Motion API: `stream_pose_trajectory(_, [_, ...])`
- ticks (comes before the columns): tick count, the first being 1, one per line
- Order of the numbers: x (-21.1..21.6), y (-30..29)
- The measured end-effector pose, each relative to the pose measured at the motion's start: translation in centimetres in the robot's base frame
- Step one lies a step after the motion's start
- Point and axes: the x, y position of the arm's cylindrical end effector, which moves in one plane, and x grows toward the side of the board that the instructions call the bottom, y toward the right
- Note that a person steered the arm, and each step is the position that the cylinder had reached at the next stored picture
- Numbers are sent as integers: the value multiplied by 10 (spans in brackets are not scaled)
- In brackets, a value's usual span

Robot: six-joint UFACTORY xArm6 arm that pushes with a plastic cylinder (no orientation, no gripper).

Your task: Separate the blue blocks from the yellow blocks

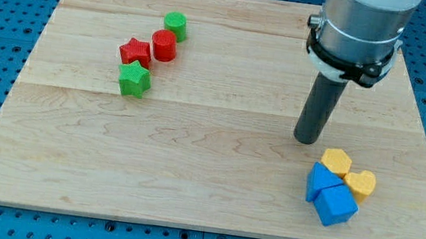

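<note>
Two blue blocks sit touching at the view's lower right: a blue cube (pixel 335 204) in front and a second blue block (pixel 320 180) just behind and left of it. A yellow hexagonal block (pixel 336 162) touches the blue ones from above, and a yellow heart-shaped block (pixel 360 183) touches them on the right. My tip (pixel 306 138) rests on the board just up and left of this cluster, a short gap from the yellow hexagon.
A wooden board (pixel 188 182) lies on a blue pegboard. At the view's upper left stand a green cylinder (pixel 175 24), a red cylinder (pixel 163 45), a red star (pixel 134 51) and a green star (pixel 134 79).
</note>
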Motion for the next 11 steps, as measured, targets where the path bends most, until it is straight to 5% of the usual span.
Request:
stream_pose_trajectory(1, [-7,67])
stream_pose_trajectory(3, [128,119])
stream_pose_trajectory(4, [146,107])
stream_pose_trajectory(5, [145,43])
stream_pose_trajectory(10, [29,-50])
stream_pose_trajectory(11, [45,-120])
